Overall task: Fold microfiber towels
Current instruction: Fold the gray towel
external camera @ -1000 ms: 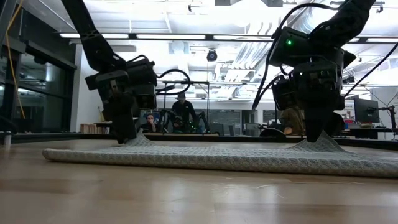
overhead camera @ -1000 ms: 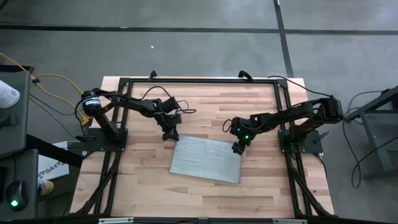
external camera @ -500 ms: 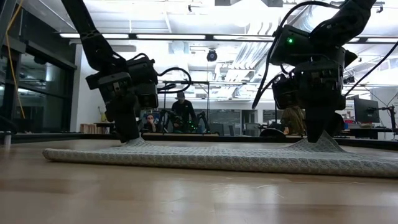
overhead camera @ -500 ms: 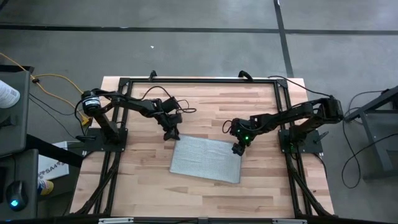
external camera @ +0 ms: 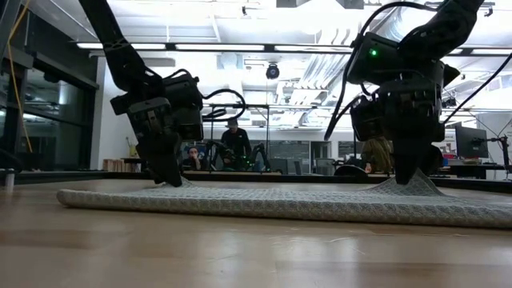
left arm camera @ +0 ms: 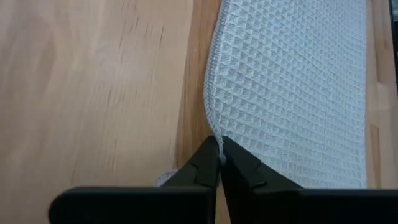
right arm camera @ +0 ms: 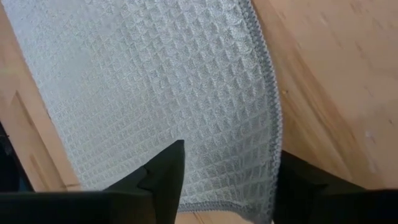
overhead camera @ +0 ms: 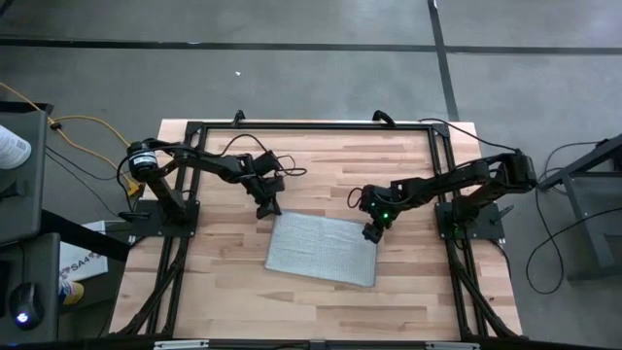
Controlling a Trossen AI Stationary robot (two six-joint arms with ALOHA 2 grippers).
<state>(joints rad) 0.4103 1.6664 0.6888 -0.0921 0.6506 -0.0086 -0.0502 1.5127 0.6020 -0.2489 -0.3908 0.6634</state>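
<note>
The light grey-blue waffle-textured microfiber towel [overhead camera: 322,250] lies flat mid-table, nearer the front edge. Soft, light and limp, it is best pinched at its hemmed corners. Left gripper [left arm camera: 219,157] is clenched on one far corner; right gripper [right arm camera: 227,180] straddles the other, fingers spread

Lighting even and bright from ceiling strip lights [external camera: 240,46], which glare white in the low view; soft shadows only on the wooden tabletop [overhead camera: 321,170]; near tabletop blurred in the low view; left wrist view slightly smeared on bare wood.
</note>
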